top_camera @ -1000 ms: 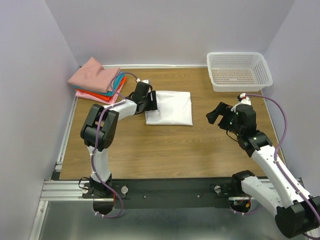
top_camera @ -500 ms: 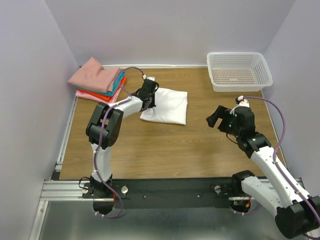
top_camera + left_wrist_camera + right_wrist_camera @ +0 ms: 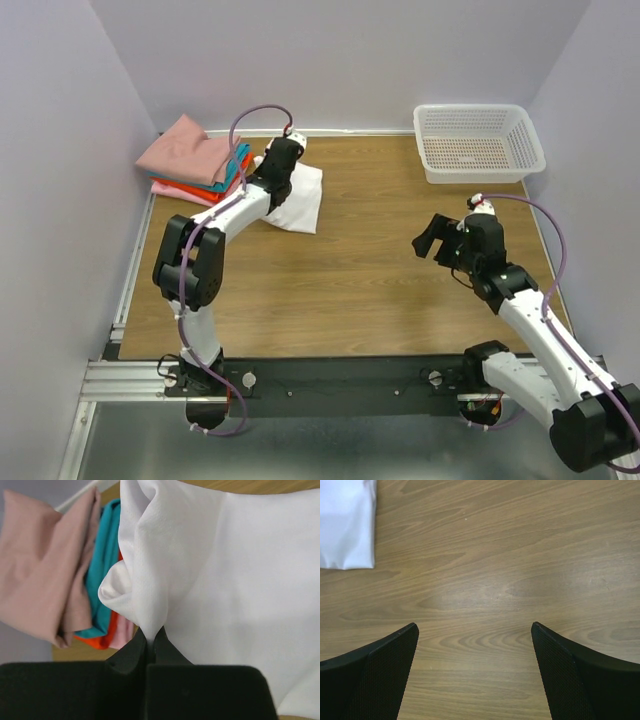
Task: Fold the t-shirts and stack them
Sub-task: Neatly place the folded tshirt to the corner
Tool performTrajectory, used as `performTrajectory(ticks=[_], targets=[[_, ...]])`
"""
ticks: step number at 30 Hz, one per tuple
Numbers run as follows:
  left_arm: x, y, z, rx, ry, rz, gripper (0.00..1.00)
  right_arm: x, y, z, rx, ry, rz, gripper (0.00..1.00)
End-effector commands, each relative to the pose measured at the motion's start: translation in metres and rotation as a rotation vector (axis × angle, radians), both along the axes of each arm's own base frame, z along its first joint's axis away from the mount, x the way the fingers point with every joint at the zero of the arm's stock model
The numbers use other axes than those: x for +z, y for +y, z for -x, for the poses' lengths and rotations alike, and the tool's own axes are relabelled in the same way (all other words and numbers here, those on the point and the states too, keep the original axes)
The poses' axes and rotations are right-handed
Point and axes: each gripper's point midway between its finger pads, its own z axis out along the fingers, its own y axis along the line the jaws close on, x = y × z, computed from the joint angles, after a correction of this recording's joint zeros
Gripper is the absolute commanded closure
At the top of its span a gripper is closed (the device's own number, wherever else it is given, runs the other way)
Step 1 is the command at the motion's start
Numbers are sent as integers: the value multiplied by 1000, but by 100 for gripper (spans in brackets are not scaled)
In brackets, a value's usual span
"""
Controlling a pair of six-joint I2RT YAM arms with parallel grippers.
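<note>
A folded white t-shirt [image 3: 300, 198] hangs from my left gripper [image 3: 277, 172], which is shut on its bunched edge [image 3: 145, 615] and holds it just right of the stack. The stack of folded t-shirts [image 3: 195, 160] sits at the back left corner, dusty pink on top, with teal, orange-red and light pink layers under it. In the left wrist view the stack [image 3: 60, 575] lies to the left, behind the white cloth [image 3: 235, 580]. My right gripper [image 3: 437, 235] hovers open over bare wood on the right side. In the right wrist view a corner of the white t-shirt [image 3: 347, 525] shows at the upper left.
A white perforated basket [image 3: 478, 142] stands at the back right corner. Grey walls close in the left, back and right. The wooden tabletop [image 3: 350, 290] stretches between the arms. A metal rail [image 3: 300, 378] runs along the near edge.
My left gripper closed on the white t-shirt's left edge and dragged it up and to the left, toward the stack. The right arm stayed almost still.
</note>
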Motion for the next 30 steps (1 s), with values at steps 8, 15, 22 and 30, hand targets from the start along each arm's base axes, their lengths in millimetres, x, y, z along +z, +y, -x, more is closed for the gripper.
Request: performTrajectory(ticks=[8,15,22,30], targets=[[98,55,-20,-93,-116,-330,100,-28,-11,0,-29,81,79,0],[129,95,-30,-49,-106,-465,100,-42,-22,-2,-78,118,134,0],[177,105,-40,-83,-193,-446,100,-48,-26,-3,-95,137,156,0],[210,115,-31,-88,-214,-492,100,-52,-30,-3,-112,148,176,0]])
